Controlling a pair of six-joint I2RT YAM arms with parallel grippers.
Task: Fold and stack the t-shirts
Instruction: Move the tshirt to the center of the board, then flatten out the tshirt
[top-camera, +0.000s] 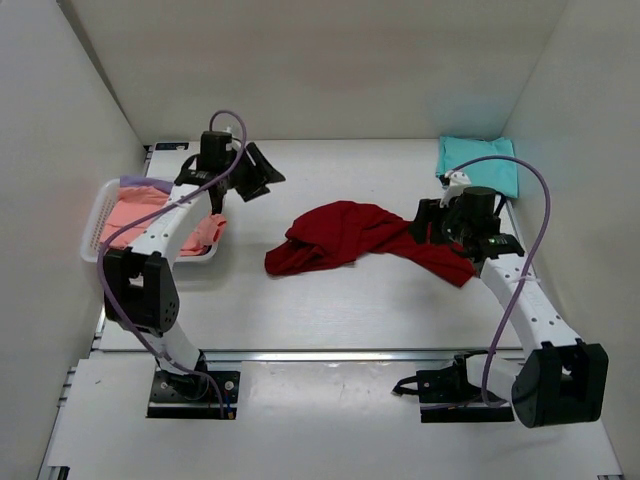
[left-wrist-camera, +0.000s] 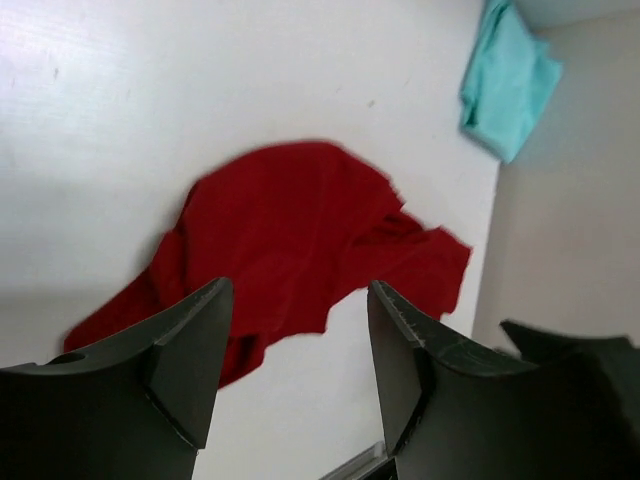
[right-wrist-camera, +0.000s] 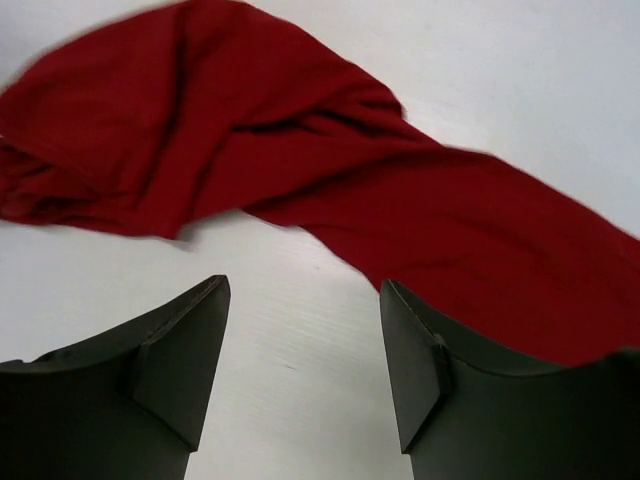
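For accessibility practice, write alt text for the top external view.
A crumpled dark red shirt lies between the open left gripper and open right gripper. A folded teal shirt sits far right; a white basket at left holds a pink shirt and lavender cloth.

Even white light is coming down from overhead, soft and diffuse. Faint shadows are lying on the table (top-camera: 350, 310) under my arms. Beyond the jaws of my left gripper (left-wrist-camera: 295, 360), the dark red t-shirt (left-wrist-camera: 290, 230) is blurring at its edges. Ahead of my right gripper (right-wrist-camera: 305, 360), its folds are reading sharper. My own fingers (right-wrist-camera: 150, 400) are showing dark and slightly soft.
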